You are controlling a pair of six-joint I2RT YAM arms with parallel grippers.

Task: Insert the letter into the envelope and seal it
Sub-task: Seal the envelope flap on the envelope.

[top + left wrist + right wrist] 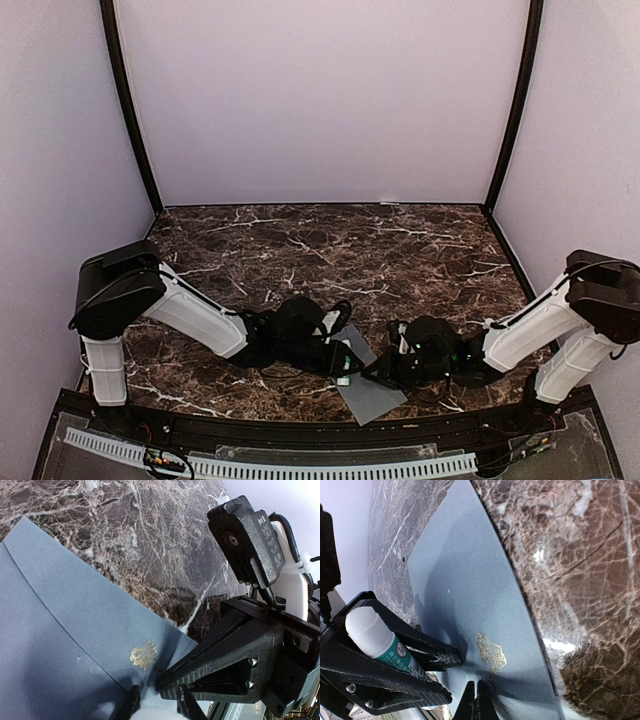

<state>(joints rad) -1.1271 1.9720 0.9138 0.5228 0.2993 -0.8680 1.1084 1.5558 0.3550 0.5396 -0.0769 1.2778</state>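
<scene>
**Both grippers meet on the envelope at the near edge**

From the top camera we see the slate-grey envelope (pixel 372 395) lying flat and skewed at the middle of the table's (pixel 330 250) near edge, one corner almost reaching that edge. The left gripper (pixel 343 368) and the right gripper (pixel 385 372) crowd over its far end, close together.

In the left wrist view the envelope fills the lower left. A gold emblem (pixel 144 655) sits where a slanting fold line ends, and the right gripper's black tip comes down just beside it.

The right wrist view settles the hands. The left gripper's fingers are clamped around a glue stick (pixel 380 640) – white cap, green label – held low over the paper. The right gripper's fingers are pressed together with nothing between them, their tips on the envelope next to the emblem.
</scene>
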